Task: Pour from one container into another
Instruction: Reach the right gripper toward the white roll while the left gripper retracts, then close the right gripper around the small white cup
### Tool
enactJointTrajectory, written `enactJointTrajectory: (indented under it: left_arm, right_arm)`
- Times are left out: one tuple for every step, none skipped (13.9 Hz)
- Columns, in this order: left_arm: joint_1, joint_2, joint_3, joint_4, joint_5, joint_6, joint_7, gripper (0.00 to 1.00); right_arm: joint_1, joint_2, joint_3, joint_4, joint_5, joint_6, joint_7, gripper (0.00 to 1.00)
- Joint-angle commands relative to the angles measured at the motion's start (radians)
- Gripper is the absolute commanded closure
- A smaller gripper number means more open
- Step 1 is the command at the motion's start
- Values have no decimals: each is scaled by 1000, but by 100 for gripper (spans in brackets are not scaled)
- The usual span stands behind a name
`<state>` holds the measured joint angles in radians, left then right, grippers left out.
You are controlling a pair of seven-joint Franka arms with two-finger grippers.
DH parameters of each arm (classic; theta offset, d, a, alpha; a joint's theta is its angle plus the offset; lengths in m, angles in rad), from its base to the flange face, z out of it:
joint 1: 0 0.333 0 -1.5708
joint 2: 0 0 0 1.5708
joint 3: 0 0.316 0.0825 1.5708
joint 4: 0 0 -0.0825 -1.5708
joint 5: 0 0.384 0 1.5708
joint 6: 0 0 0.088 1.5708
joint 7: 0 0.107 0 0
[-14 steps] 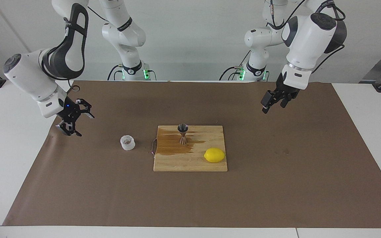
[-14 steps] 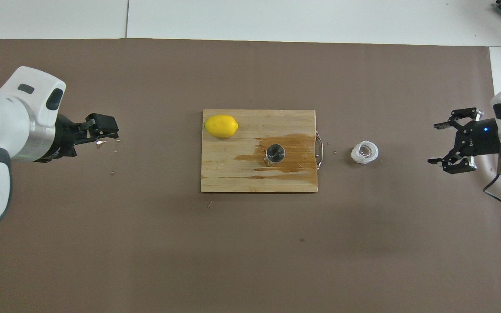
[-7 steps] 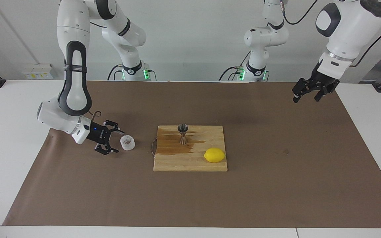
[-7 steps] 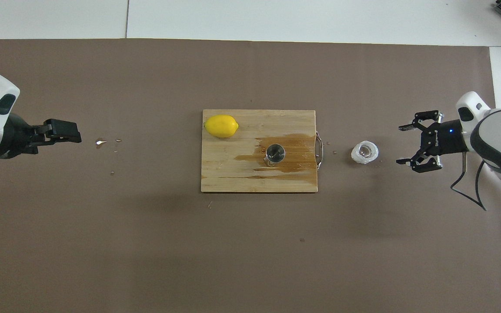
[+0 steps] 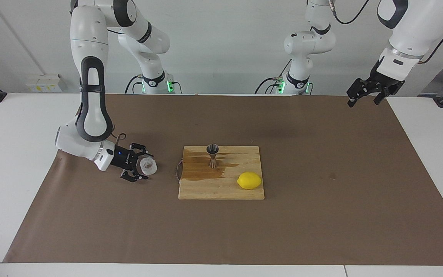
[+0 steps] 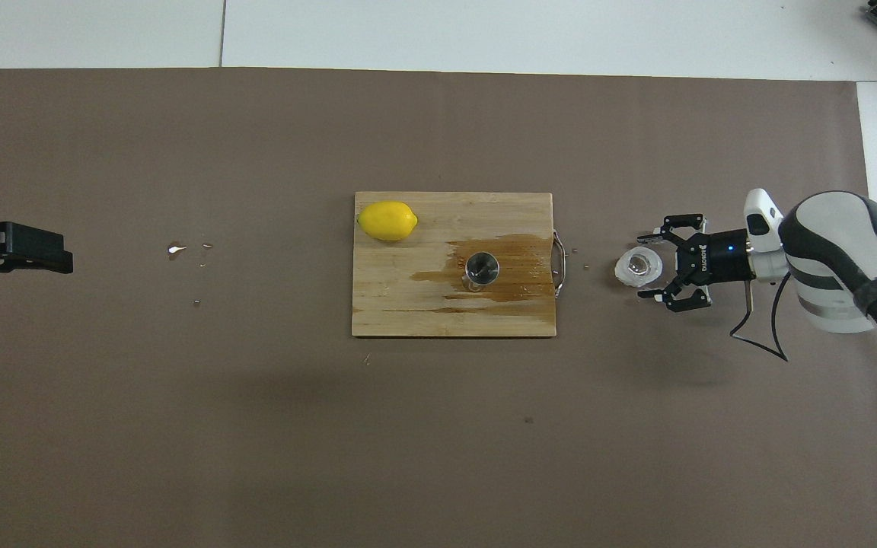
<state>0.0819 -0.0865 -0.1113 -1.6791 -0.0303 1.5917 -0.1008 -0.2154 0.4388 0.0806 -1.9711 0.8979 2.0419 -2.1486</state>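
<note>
While the small squat translucent whitish plastic cup with ribbed sides (image 5: 148, 166) stands upright on the brown paper table cover (image 5: 321, 215), the right gripper (image 5: 139, 166) lies low beside it with its fingers spread wide, one on either side of the cup and neither visibly pressing it. Seen from overhead, the cup (image 6: 639, 267) sits at nine o'clock from the right gripper (image 6: 655, 266), directly along the line in which the fingers point, so the approach is a slanting reach, down and sideways at once. At nine o'clock from the cup in that same overhead view lies the rectangular wooden cutting board (image 6: 408, 304), which bears a dark wet stain (image 6: 511, 266), and on the stain stands the small shiny steel hourglass-shaped jigger (image 6: 482, 269), upright with its mouth open to the ceiling. A yellow lemon (image 6: 387, 221) rests on the board's corner, at about ten o'clock from the jigger and well apart from it. Cup, jigger and right gripper thus fall nearly on one straight line across the table. My judgement is that the right arm, far nearer to the cup, is the one to close on it. The left gripper (image 5: 367, 92) hangs high over the table's edge at its own end, waiting, its fingers parted and empty.
</note>
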Motion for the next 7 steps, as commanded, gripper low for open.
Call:
enactJointTrajectory:
  left_arm:
    - [-27, 31, 16, 27, 17, 49, 7, 0]
    - [-27, 45, 15, 25, 17, 69, 9, 0]
    - [-27, 57, 16, 27, 18, 79, 7, 0]
    - [-28, 60, 15, 27, 18, 85, 6, 0]
    - [-28, 59, 9, 25, 21, 91, 6, 0]
    - [-34, 53, 7, 22, 21, 88, 6, 0]
    - [-51, 47, 6, 9, 21, 82, 6, 0]
  right_arm:
    - [19, -14, 1, -43, 27, 64, -71, 0]
    - [19, -14, 1, -43, 21, 69, -76, 0]
    - [19, -14, -1, -43, 18, 69, -76, 40]
    - [18, -14, 1, -43, 18, 69, -77, 60]
    - [18, -12, 1, -31, 18, 69, -82, 75]
    - [19, -12, 1, -23, 18, 69, -83, 82]
    - [22, -18, 2, -22, 18, 70, -76, 84]
